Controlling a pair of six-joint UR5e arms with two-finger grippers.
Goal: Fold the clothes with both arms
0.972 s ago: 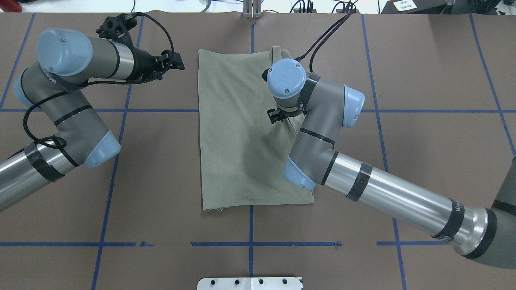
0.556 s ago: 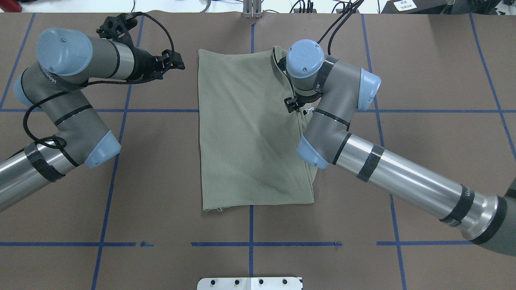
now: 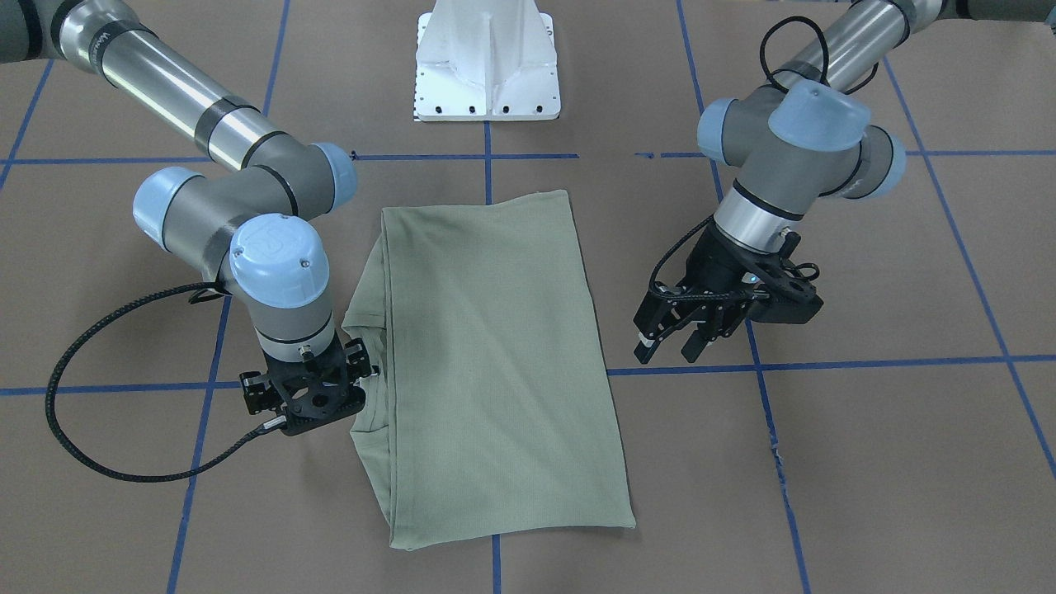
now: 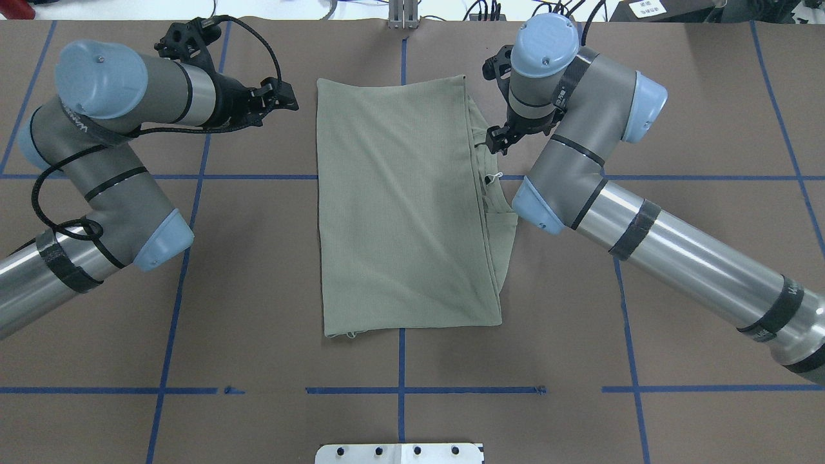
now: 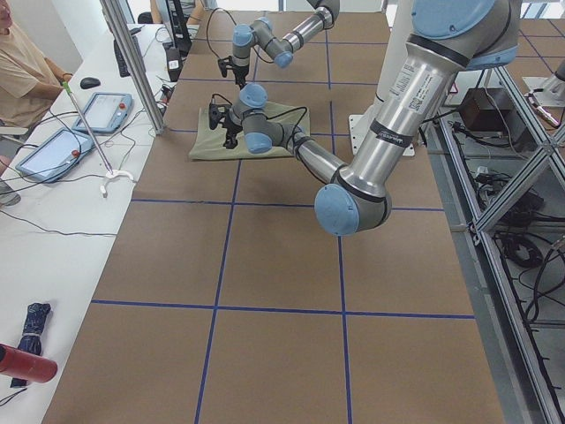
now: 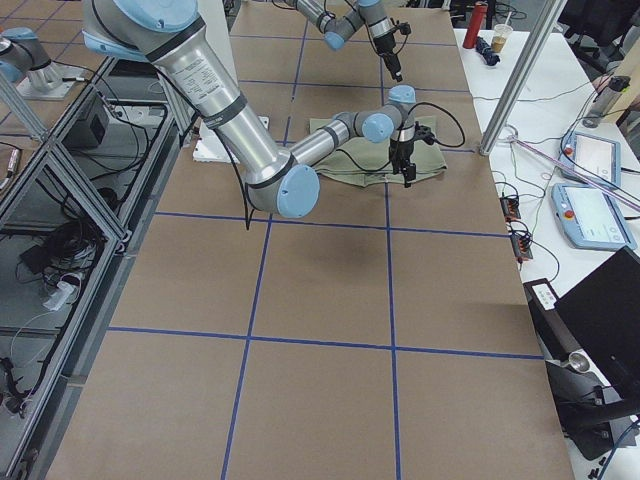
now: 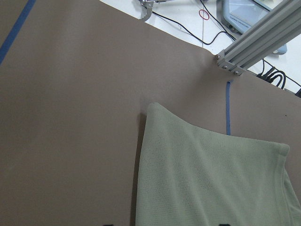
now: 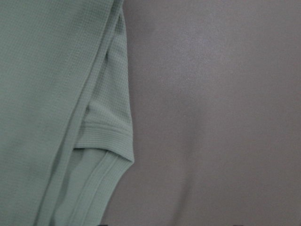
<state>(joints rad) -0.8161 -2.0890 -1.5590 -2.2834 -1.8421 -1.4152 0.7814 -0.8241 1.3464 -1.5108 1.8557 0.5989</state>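
The sage-green clothes [image 4: 399, 206] lie folded into a tall rectangle at the table's middle, also seen in the front-facing view [image 3: 495, 363]. Stacked layers and a ribbed edge [image 8: 106, 136] show along the side nearest my right arm. My right gripper [image 4: 495, 140] points straight down just off that edge, over bare table. It is open and holds nothing. My left gripper [image 3: 672, 346] hovers open on the other side, a short way from the far corner of the clothes [image 7: 211, 179] and clear of the cloth.
The white base pedestal [image 3: 487, 66] stands at the robot's side of the table. Blue tape lines [image 4: 401, 390] grid the brown surface. A person [image 5: 22, 71] sits at a white side table with tablets [image 5: 106, 110], beyond an aluminium post [image 5: 132, 66].
My right arm has swung from above the middle of the clothes toward the far right, off their edge, uncovering the layered edge there. The left arm has barely moved.
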